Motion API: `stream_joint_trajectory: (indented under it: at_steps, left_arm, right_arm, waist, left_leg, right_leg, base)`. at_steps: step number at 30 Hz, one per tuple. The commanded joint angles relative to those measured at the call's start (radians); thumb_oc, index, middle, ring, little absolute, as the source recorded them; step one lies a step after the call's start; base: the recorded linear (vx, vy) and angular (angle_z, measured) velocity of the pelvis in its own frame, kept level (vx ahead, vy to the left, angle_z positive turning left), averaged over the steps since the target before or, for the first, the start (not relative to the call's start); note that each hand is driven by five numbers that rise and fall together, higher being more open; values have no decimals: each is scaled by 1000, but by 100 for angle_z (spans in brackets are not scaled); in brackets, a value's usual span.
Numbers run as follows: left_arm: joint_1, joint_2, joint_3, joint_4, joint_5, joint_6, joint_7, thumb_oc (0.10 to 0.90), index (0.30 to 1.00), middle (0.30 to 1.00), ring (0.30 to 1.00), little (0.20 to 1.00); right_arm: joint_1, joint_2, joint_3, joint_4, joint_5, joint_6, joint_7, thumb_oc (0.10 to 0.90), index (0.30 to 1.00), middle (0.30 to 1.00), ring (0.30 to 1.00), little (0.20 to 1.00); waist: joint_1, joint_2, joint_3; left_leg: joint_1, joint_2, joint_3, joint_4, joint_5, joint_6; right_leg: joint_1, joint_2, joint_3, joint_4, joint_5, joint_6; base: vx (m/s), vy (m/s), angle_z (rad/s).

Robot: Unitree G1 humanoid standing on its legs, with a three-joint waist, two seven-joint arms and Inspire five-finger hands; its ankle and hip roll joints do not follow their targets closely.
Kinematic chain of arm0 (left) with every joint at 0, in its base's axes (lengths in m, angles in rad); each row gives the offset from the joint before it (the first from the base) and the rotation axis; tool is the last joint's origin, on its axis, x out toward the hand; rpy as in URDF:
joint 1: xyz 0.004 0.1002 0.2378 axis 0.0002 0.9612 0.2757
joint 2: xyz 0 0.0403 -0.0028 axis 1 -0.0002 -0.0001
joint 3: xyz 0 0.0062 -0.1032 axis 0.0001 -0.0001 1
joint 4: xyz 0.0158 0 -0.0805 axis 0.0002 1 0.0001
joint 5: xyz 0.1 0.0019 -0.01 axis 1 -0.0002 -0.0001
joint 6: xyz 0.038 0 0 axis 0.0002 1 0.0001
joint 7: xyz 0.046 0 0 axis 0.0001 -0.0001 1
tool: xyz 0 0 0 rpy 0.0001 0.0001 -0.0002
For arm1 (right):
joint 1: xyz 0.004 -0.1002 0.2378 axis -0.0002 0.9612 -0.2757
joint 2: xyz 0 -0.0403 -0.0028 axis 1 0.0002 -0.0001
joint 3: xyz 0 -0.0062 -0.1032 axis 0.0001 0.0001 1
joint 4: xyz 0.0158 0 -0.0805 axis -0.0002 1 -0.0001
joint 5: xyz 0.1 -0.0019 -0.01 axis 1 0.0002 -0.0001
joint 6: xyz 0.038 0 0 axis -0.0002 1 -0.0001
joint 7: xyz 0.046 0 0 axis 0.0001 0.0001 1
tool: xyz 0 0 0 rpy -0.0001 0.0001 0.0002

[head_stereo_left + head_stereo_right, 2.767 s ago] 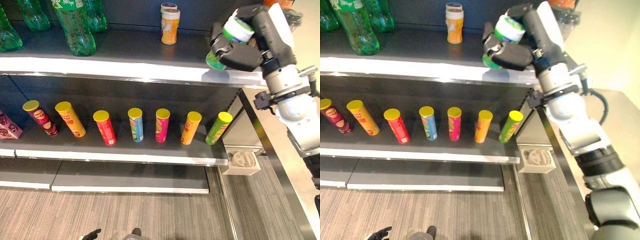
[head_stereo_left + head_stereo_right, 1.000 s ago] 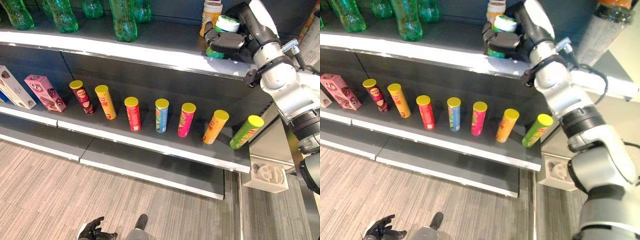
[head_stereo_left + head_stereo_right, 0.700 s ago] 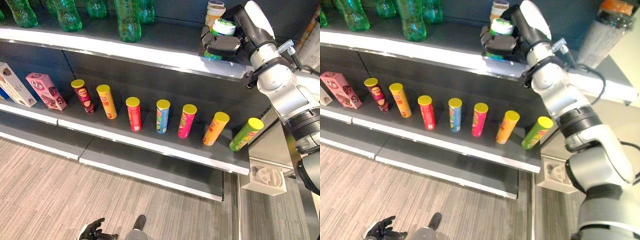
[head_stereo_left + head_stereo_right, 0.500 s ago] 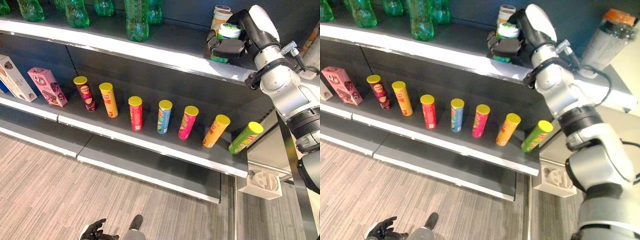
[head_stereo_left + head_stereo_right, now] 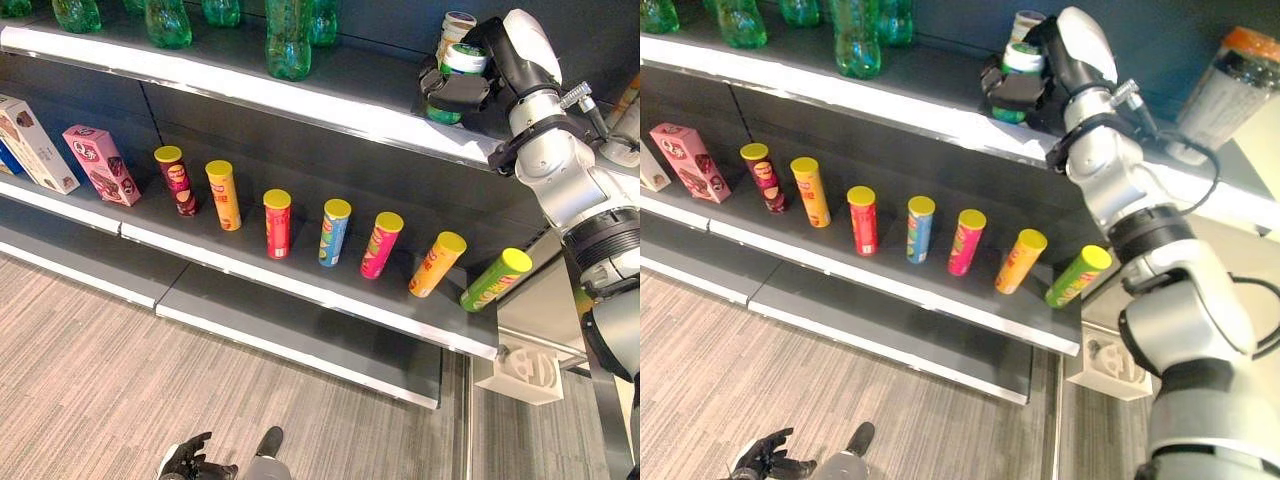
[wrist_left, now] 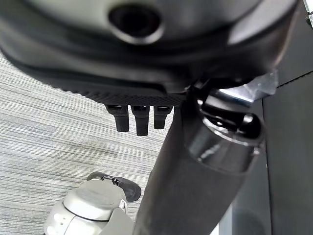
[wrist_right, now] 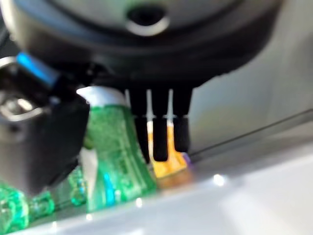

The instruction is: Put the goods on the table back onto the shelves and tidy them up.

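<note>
Nearly there: your right hand (image 5: pixel 462 88) has its fingers curled round the green can (image 7: pixel 115 152) at the top shelf (image 5: pixel 300 95), about one o'clock, just before the orange can (image 5: pixel 455 25), so releasing and straightening it remain.

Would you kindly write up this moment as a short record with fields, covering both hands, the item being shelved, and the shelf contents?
right hand: curled round the green tub, at the top shelf's right end
green tub: white lid, upright, over the top shelf
neighbour: orange tub just behind it
left hand: hanging well above the floor, idle, holding nothing
top shelf, left: green bottles
middle shelf: row of yellow-lidded tubes, pink box at its left
task status: tub not yet released
</note>
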Motion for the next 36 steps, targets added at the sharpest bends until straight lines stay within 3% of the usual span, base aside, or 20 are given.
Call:
stream_joint_trajectory:
  at_steps: [1,7,8,9,10,24,36]
  left_arm:
    - [-36,64,-42,16,-12,-33,22,800,900,900,900,900]
    - [-38,58,-48,23,-13,-32,28,800,900,900,900,900]
    - [-39,57,-48,23,-13,-31,28,800,900,900,900,900]
    - [-39,57,-48,22,-14,-31,29,800,900,900,900,900]
    - [-38,56,-50,22,-14,-31,29,800,900,900,900,900]
    - [-37,58,-46,28,-13,-26,32,800,900,900,900,900]
    - [-21,56,-28,18,0,-16,31,800,900,900,900,900]
  right_arm:
    - [-178,-15,78,61,-54,-11,-42,400,300,300,300,300]
    - [-188,4,86,83,-81,-2,-55,400,300,300,300,300]
    - [-187,7,83,82,-79,-1,-55,504,455,455,455,455]
    - [-187,10,82,83,-78,-2,-57,695,742,742,742,742]
    - [-186,14,78,83,-75,-1,-59,800,900,900,900,900]
    - [-168,20,49,46,-48,-5,-71,800,900,900,900,900]
    - [-129,-59,-46,-186,-2,-32,-125,800,900,900,900,900]
  waist:
    - [12,-18,-38]
    - [9,-19,-39]
    - [8,-19,-39]
    - [9,-19,-40]
    - [9,-21,-40]
    - [2,-20,-43]
    - [-18,-11,-48]
  left_leg:
    - [60,-61,53,-28,-132,74]
    - [62,-62,52,-29,-134,75]
    - [62,-62,52,-29,-134,75]
    - [62,-62,52,-29,-135,75]
    - [62,-62,51,-29,-135,76]
    - [74,-56,52,-29,-141,75]
    - [86,-52,61,-29,-147,75]
  right_leg:
    - [-50,-27,40,15,24,21]
    - [-47,-26,39,15,23,20]
    - [-47,-26,40,15,22,20]
    - [-48,-26,40,15,22,20]
    - [-47,-25,41,14,21,20]
    - [-40,-24,42,13,17,18]
    - [-35,-22,50,14,15,16]
  base:
    - [0,0,0]
    - [0,0,0]
    - [0,0,0]
    - [0,0,0]
    - [0,0,0]
    - [0,0,0]
    - [0,0,0]
